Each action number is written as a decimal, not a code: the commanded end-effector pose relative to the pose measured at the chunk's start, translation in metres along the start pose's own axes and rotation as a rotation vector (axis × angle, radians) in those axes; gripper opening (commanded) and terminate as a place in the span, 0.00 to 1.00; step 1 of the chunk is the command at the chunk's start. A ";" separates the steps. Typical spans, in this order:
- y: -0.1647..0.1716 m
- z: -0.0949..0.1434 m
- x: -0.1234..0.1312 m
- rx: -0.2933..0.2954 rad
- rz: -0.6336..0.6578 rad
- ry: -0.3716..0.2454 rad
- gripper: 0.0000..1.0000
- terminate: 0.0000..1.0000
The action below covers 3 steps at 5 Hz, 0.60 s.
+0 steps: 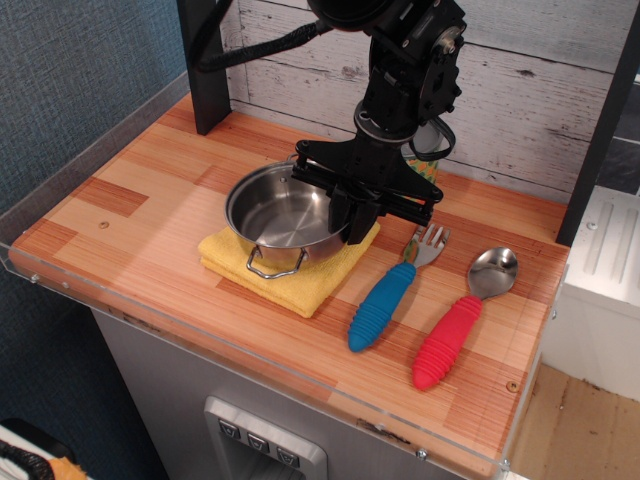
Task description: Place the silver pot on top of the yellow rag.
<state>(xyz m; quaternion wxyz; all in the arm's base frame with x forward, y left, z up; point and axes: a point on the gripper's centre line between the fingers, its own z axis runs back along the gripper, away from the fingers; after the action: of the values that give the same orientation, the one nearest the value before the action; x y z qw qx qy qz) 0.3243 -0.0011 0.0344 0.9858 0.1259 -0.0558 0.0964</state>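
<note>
The silver pot [285, 215] is a shallow shiny steel pot with a wire loop handle facing the front. It sits low over the folded yellow rag [282, 265], covering most of it. My black gripper [352, 218] is shut on the pot's right rim, coming down from above. Whether the pot rests fully on the rag or hovers just over it cannot be told.
A blue-handled fork [392, 285] and a red-handled spoon [462, 315] lie to the right on the wooden tabletop [140, 200]. A dotted tin can [432, 170] is mostly hidden behind the arm. A black post [205, 60] stands at the back left.
</note>
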 end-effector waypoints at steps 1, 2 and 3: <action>0.001 0.006 0.004 -0.037 0.008 -0.007 1.00 0.00; 0.007 0.007 0.005 -0.089 0.031 -0.005 1.00 0.00; 0.013 0.014 0.006 -0.108 0.047 -0.017 1.00 0.00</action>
<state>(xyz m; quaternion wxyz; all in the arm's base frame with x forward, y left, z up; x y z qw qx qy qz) 0.3229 0.0069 0.0322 0.9898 0.0754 -0.0411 0.1138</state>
